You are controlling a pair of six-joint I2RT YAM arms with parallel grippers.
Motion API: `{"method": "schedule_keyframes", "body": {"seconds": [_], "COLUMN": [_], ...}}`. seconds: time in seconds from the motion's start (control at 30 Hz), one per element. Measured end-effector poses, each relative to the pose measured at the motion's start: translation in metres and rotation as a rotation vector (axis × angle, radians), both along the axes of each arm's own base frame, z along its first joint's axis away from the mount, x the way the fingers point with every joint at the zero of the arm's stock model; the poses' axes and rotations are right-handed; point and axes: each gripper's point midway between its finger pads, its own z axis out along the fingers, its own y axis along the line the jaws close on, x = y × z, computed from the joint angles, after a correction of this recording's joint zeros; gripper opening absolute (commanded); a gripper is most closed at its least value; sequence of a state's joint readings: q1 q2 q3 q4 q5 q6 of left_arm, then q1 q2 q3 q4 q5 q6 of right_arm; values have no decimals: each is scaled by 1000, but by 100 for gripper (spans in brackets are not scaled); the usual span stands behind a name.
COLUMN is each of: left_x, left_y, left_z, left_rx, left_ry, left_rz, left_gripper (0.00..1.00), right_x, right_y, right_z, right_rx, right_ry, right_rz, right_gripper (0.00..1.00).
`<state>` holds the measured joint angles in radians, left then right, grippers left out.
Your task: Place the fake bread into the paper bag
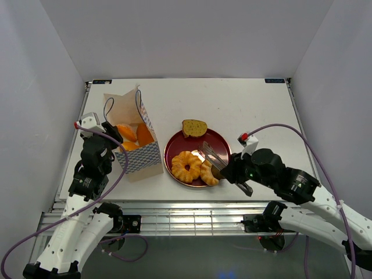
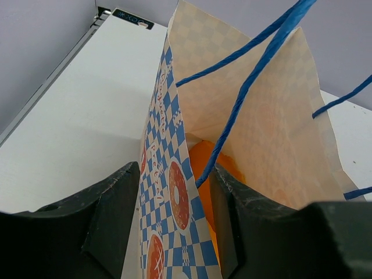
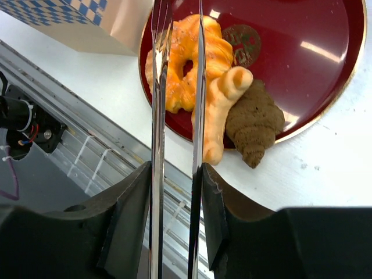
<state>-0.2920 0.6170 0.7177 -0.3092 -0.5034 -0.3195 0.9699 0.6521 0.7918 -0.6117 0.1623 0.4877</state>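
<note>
At the left of the white table (image 1: 244, 104), the paper bag (image 1: 142, 158) is seen standing upright with its mouth open, and orange rolls (image 1: 128, 133) of the fake bread are held inside it. The bag's left wall is straddled by the left gripper (image 1: 111, 129), one finger outside and one inside; whether the paper is actually pinched cannot be told. Just beside the bag, to its right, a round dark-red plate (image 3: 314, 64) is set. On it a ring-shaped pastry (image 1: 179, 164), a pale twisted stick (image 3: 218, 110) and a brown croissant (image 3: 254, 122) are grouped touching at the near rim, while a bread slice (image 1: 194, 127) is placed at the far rim. Metal tongs (image 3: 157, 133) are clamped between the fingers of the right gripper (image 3: 177, 174), and their blades are held over the ring-shaped pastry. The table is enclosed by plain pale walls (image 1: 186, 35), and an aluminium rail (image 1: 192, 218) is fixed along its near edge.
</note>
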Motion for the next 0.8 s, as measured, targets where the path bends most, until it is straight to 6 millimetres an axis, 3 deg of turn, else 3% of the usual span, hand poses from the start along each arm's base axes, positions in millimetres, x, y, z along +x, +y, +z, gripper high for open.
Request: {"method": "schedule_keyframes", "body": {"seconds": [0.17,0.4,0.8], "left_x": [1,1,0], "left_y": [-2,-4,-6], "left_z": [-1,-1,-1], "left_rx": [0,0,0], "left_ry": [3,3,3], "left_rz": [-9,-16,-24], "left_gripper": [62,62,62], "right_x": [-5,-14,-14], "right_y": [-12,-26,-25], "right_z": [-13,-51,-60], "right_rx": [-7,-61,-67], "right_ry": [51,136,170], "right_rz": [-55,-107,-131], "right_gripper": [44,46,48]}}
